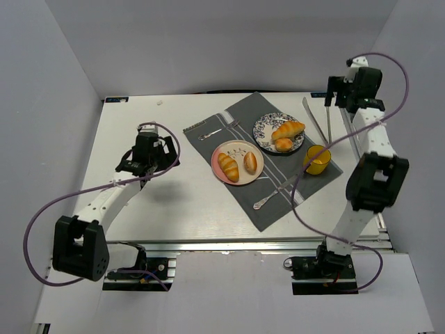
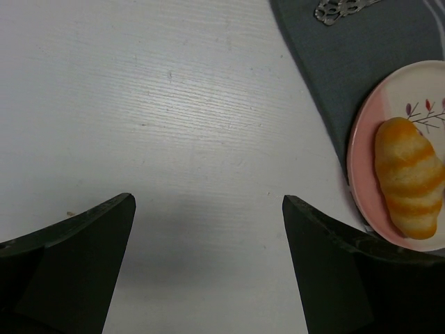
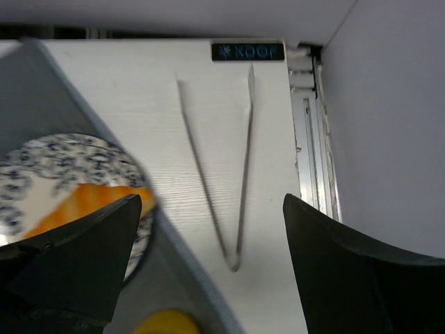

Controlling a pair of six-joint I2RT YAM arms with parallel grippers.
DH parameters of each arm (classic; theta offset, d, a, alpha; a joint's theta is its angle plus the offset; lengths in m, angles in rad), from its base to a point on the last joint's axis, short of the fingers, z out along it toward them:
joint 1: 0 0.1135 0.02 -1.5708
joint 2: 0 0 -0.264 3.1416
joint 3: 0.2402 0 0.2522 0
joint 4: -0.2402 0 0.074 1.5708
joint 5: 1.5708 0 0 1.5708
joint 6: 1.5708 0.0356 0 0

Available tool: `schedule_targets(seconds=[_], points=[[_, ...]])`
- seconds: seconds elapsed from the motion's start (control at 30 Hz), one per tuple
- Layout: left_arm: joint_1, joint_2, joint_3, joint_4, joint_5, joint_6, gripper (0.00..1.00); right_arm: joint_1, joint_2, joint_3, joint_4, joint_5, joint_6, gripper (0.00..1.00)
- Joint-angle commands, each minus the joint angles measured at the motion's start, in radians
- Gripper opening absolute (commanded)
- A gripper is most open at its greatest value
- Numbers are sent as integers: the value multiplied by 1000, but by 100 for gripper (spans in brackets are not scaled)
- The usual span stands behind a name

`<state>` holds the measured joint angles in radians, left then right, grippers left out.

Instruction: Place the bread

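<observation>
A pink plate (image 1: 237,147) on the grey placemat holds two bread rolls (image 1: 228,167), and one roll (image 2: 410,177) shows at the right of the left wrist view. A blue patterned plate (image 1: 266,125) behind it carries two more pieces of bread (image 1: 288,129); one piece (image 3: 83,205) shows in the right wrist view. My left gripper (image 1: 147,164) (image 2: 208,202) is open over bare table, left of the pink plate (image 2: 358,160). My right gripper (image 1: 331,92) (image 3: 212,202) is open, raised above the metal tongs (image 3: 236,174) at the back right. Neither holds anything.
A yellow cup (image 1: 318,160) stands at the placemat's (image 1: 278,209) right edge. A fork (image 1: 208,132) lies at the mat's far left and a spoon (image 1: 274,195) near its front. The tongs (image 1: 316,122) lie by the table's right edge, with white walls around.
</observation>
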<state>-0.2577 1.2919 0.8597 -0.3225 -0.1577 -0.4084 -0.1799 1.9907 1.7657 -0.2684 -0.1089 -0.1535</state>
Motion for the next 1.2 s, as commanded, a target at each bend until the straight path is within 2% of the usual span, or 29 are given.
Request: schedule_targets(seconds=[0.0, 0.07, 0.1, 0.17, 0.2, 0.3, 0.37, 0.53, 0.63, 0.87, 1.17], points=[[-5, -95, 1, -12, -6, -3, 98, 121, -299, -121, 47, 164, 124, 89], [-5, -153, 12, -35, -25, 3, 98, 215, -401, -283, 78, 192, 202, 89], [-5, -176, 15, -44, -38, 9, 98, 241, -499, -338, 89, 175, 231, 89], [-5, -260, 16, -75, -88, 20, 98, 298, -594, -455, 118, 128, 299, 89], [-5, -290, 16, -88, -107, 28, 98, 313, -681, -560, 130, 64, 351, 89], [-5, -417, -10, -142, -190, 22, 98, 387, -848, -748, 124, 17, 371, 89], [-5, -524, -40, -150, -232, 0, 98, 421, -958, -826, 107, 3, 371, 89], [-5, -664, -122, -148, -289, -33, 98, 433, -1110, -998, 28, 24, 378, 89], [-3, -669, -111, -159, -301, -29, 98, 433, -1141, -1000, 32, 31, 379, 89], [-3, -631, -56, -193, -324, 17, 98, 433, -1098, -936, 92, 29, 423, 89], [-5, -619, -64, -184, -339, 28, 98, 433, -1115, -950, 90, 80, 419, 89]])
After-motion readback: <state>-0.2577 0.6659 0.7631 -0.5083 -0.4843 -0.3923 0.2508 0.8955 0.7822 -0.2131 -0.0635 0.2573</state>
